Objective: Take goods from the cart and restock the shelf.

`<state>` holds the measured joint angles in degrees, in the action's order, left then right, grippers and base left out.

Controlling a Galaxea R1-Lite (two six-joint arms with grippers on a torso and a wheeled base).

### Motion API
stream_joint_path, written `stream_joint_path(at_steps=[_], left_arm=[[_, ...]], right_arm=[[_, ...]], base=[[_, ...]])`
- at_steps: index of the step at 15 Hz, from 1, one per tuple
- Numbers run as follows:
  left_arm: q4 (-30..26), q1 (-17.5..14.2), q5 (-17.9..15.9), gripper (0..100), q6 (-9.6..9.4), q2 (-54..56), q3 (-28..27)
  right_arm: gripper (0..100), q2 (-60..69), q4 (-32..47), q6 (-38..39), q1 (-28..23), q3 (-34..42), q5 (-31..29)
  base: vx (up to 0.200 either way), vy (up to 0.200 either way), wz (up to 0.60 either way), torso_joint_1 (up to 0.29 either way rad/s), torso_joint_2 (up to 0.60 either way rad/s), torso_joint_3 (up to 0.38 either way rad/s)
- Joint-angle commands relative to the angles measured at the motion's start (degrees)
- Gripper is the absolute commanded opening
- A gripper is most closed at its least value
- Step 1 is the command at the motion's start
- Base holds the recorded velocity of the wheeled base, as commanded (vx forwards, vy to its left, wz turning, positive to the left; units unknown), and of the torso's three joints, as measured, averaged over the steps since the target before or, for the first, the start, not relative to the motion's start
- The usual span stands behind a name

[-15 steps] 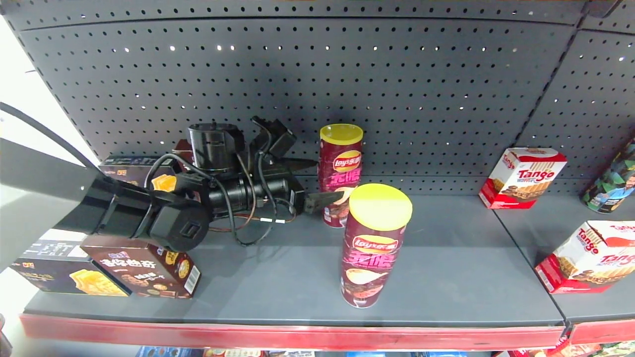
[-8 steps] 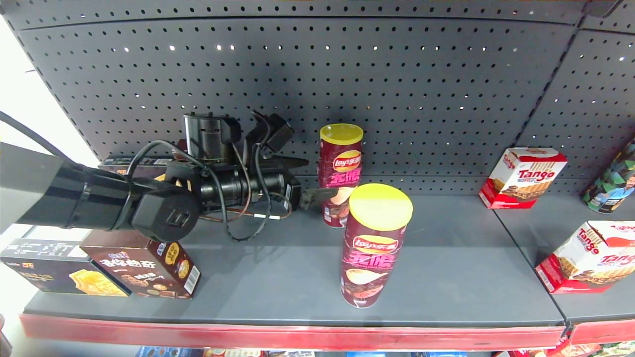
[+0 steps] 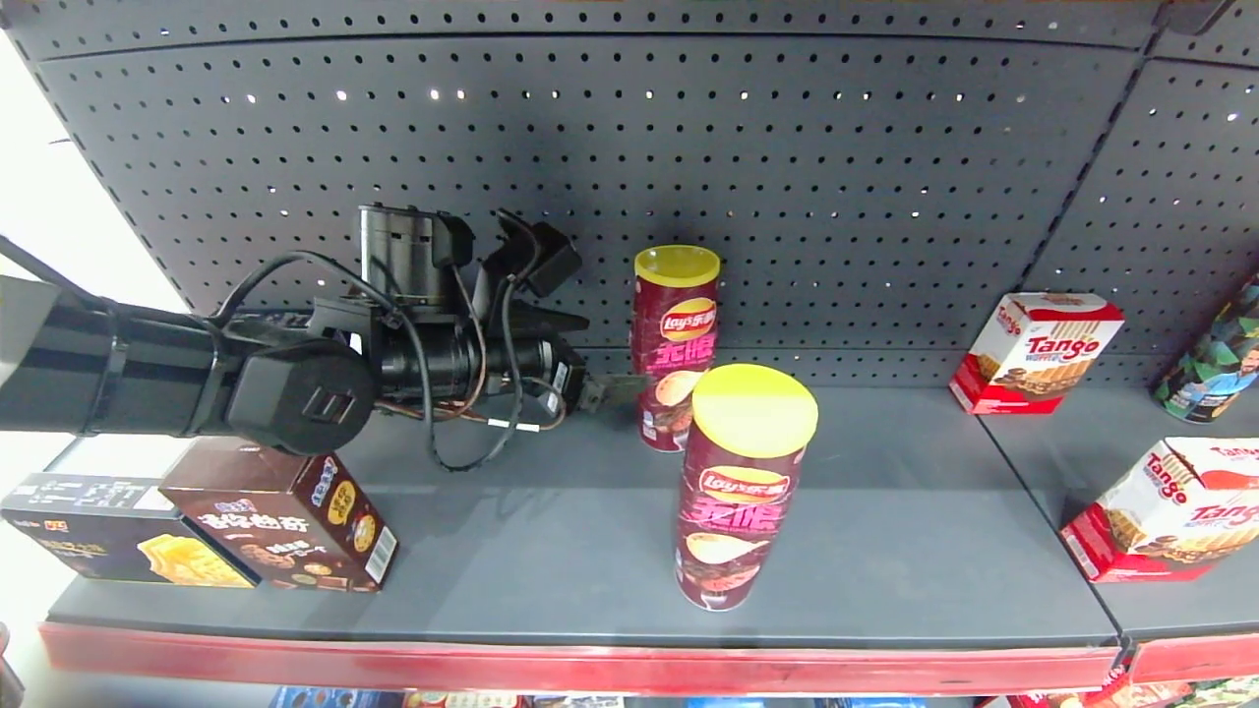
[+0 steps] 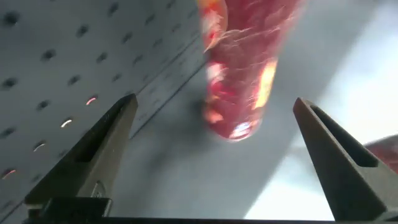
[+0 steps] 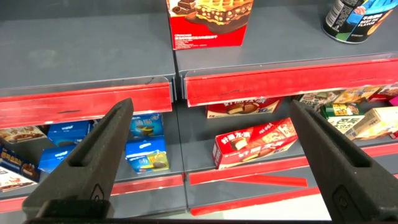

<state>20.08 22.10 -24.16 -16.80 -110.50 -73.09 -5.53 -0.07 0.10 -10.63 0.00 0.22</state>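
Showing a grey shelf (image 3: 551, 551) with a perforated back panel (image 3: 689, 147), seen from the head camera. Two tall maroon chip cans with yellow lids stand upright on it. The rear chip can (image 3: 675, 344) is close to the back panel. The front chip can (image 3: 743, 487) is nearer the shelf's red front edge and slightly to the right, apart from the rear one.

The left gripper (image 3: 618, 349) lies level above the shelf, pointing at the rear chip can from its left side. Its jaws are spread wide. In the left wrist view the left gripper (image 4: 214, 102) frames the rear chip can (image 4: 242, 68), which stands ahead of the tips and between their lines, gripped by neither. In the head view the nearer tip overlaps the can's lower left edge.

At the shelf's left end lie a brown biscuit box (image 3: 285, 516) and, just beside it, a dark box (image 3: 108, 531). On the neighbouring bay to the right rest two red-and-white wafer boxes, one at the back (image 3: 1038, 349) and one at the front (image 3: 1170, 511).

The right gripper (image 5: 211, 104) hangs before lower shelves with red rails (image 5: 273, 87), its jaws likewise spread and holding nothing. Blue packs (image 5: 146, 152) and red boxes (image 5: 258, 143) fill the tier beneath.
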Motion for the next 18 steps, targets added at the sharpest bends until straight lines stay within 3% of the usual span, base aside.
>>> stream_joint_path(at_steps=[1, 4, 7, 18], left_arm=[[0.0, 0.5, 2.4, 100, -0.25, -0.9, -0.6], [-0.1, 1.6, 6.5, 100, -0.25, -3.2, -3.2], [-0.2, 2.2, 8.1, 100, -0.08, -4.3, -4.3], [0.4, 2.0, 8.5, 100, -0.25, -4.0, -3.9]], right_arm=[[100, -0.1, 0.0, 0.0, 0.0, 0.0, 0.0], [100, -0.1, 0.0, 0.0, 0.0, 0.0, 0.0], [100, -0.1, 0.0, 0.0, 0.0, 0.0, 0.0], [100, -0.1, 0.0, 0.0, 0.0, 0.0, 0.0]], base=[[0.000, 0.000, 0.00, 0.000, 0.00, 0.000], [0.000, 0.000, 0.00, 0.000, 0.00, 0.000], [0.000, 0.000, 0.00, 0.000, 0.00, 0.000], [0.000, 0.000, 0.00, 0.000, 0.00, 0.000]])
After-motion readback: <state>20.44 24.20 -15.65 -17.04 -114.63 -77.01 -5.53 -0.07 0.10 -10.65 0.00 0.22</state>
